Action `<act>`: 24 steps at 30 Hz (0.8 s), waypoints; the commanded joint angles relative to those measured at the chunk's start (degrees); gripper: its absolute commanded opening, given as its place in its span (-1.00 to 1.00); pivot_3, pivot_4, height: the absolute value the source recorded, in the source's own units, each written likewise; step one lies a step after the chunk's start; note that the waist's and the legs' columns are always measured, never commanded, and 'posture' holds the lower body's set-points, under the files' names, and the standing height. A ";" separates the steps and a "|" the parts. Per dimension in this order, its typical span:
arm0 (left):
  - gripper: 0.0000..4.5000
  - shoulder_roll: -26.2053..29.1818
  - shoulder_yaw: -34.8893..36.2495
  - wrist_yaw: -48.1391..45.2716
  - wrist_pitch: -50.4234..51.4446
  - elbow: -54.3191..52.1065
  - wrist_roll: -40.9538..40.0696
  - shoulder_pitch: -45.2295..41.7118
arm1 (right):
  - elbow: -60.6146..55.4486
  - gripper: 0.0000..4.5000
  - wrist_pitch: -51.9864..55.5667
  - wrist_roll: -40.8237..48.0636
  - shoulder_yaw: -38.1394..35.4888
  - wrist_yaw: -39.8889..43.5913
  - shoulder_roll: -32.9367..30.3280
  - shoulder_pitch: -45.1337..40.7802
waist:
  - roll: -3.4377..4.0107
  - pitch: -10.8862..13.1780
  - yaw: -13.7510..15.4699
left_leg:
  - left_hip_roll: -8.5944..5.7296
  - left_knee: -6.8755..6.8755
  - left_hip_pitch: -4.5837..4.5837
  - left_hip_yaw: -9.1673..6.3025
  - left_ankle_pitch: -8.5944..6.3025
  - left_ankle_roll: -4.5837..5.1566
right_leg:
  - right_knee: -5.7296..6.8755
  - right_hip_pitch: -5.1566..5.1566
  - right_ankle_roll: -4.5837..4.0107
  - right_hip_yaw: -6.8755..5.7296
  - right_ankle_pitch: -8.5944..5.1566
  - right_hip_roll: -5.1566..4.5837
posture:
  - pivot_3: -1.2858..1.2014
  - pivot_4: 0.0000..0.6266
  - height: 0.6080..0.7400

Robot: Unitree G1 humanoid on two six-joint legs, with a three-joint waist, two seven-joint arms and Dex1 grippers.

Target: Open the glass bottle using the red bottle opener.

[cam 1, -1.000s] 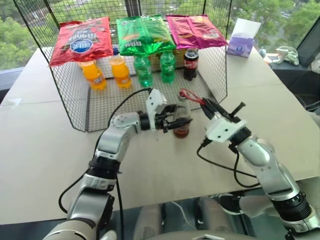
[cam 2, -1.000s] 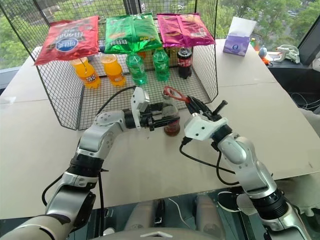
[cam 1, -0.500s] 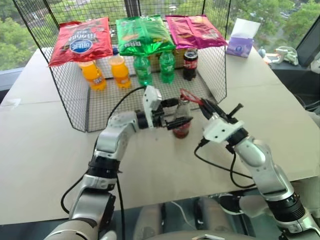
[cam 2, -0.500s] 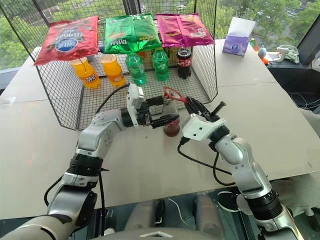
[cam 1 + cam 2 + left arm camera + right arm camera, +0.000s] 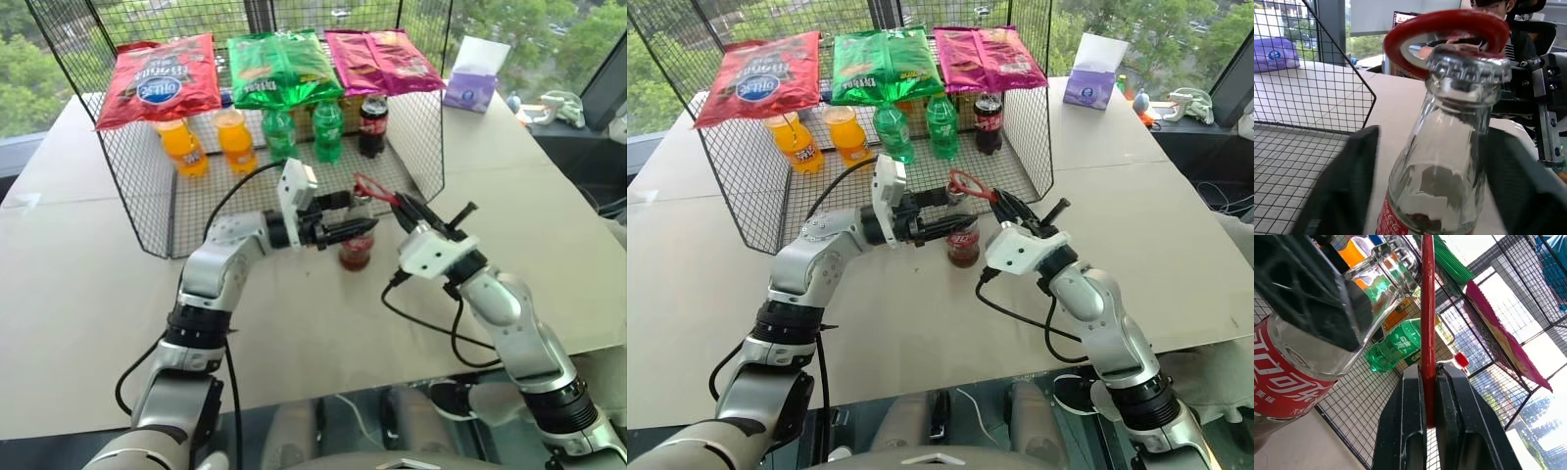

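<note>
A pale table [image 5: 78, 294] stands before daylit windows [image 5: 29, 59] showing green trees [image 5: 24, 83]

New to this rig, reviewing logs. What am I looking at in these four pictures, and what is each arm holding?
A two-armed humanoid robot at a table. The two wide pictures come from its head, looking down over its arms. The two close-ups come from cameras on its wrists.

The left tool has its fingers on either side of the bottle's neck; how tight is unclear. The cap is still on. The right tool is shut on the opener, its ring over the cap.

Behind them a wire rack holds orange, green and cola bottles, with chip bags on top. A tissue box stands further right.
</note>
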 commanded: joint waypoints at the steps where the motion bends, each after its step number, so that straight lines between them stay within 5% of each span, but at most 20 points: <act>1: -0.24 1.00 -0.36 -0.78 0.58 -2.44 -0.46 -0.32 | -1.20 -1.00 -1.60 -0.17 -0.52 -0.29 0.56 -0.44 | 0.01 -0.01 0.04 | 0.00 0.00 0.03 0.01 0.00 0.00 | 0.00 0.01 0.00 0.00 0.00 0.00 | 0.03 -0.52 1.00; 4: -0.39 1.68 -0.20 -1.74 -0.01 -2.30 -0.44 0.50 | -1.32 -1.00 -1.79 -0.49 -0.33 -0.27 1.08 -0.23 | 0.00 -0.01 0.08 | 0.00 0.00 0.03 0.00 0.00 0.00 | 0.00 0.02 0.00 0.00 0.00 -0.01 | 0.03 -0.52 1.00; 11: -0.40 2.39 -0.43 -3.56 -0.47 -1.33 -0.41 1.38 | -1.16 -1.00 -2.33 -0.88 -0.20 -0.25 1.77 0.32 | 0.00 -0.02 0.02 | 0.00 0.00 0.07 0.01 0.00 0.00 | 0.03 0.03 0.00 0.01 0.00 0.00 | 0.03 -0.52 1.00; 15: 0.38 1.92 -1.10 -2.61 -0.38 -1.07 0.43 1.36 | -0.91 -1.00 -2.31 -0.90 -0.32 -0.11 2.10 0.16 | 0.01 -0.02 -0.01 | -0.01 0.00 0.06 0.03 0.00 0.00 | 0.03 0.02 0.00 0.04 0.00 0.00 | 0.03 -0.52 1.00; 24: 0.38 1.82 -1.08 -2.40 -2.27 -0.15 1.26 1.20 | -0.89 -1.00 -2.48 -0.86 -0.49 0.05 2.05 0.23 | 0.01 -0.01 0.00 | 0.00 0.00 0.04 0.03 0.00 0.00 | 0.03 0.00 0.00 0.03 0.00 0.00 | 0.03 -0.52 1.00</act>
